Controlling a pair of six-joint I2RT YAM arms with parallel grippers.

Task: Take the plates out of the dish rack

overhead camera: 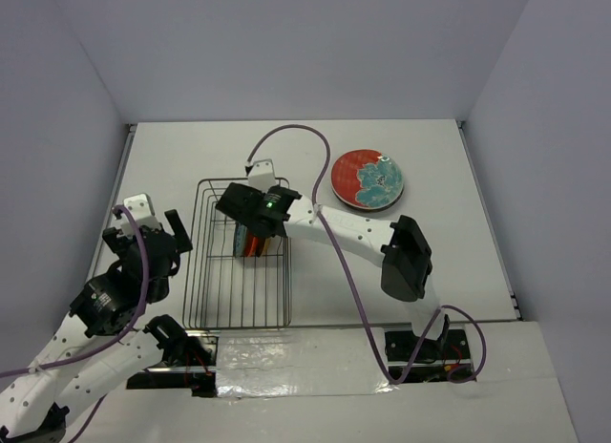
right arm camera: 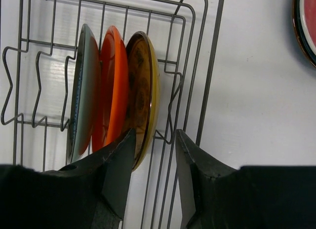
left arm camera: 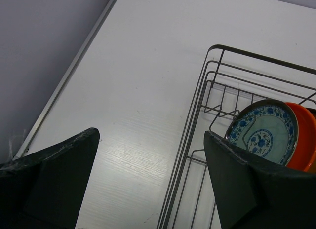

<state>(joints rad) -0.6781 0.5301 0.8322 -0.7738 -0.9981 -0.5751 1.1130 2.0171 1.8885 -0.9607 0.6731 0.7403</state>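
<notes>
**Unloaded:** a stack of plates, a red one on top, flat on the table (overhead camera: 191, 157), right of the rack (overhead camera: 205, 271).

**Left in rack:** three plates on edge, side by side: blue-patterned plate (left arm camera: 264, 133), orange plate (right arm camera: 112, 91), yellow plate (right arm camera: 143, 91).

**Right gripper** (right arm camera: 154, 174): jaws half-spread astride the yellow plate's rim. They do not pinch it yet.

**Left gripper** (left arm camera: 150, 179): spread wide, empty, beside the rack.

**Writing, labels:** none legible.

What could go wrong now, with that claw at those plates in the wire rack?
The yellow-rimmed plate stands tight beside the orange plate, so lifting it might drag or tip its neighbour. The right gripper seems to reach only that plate's edge, so it could slip out. A wire of the dish rack runs between its jaws and might snag.
</notes>
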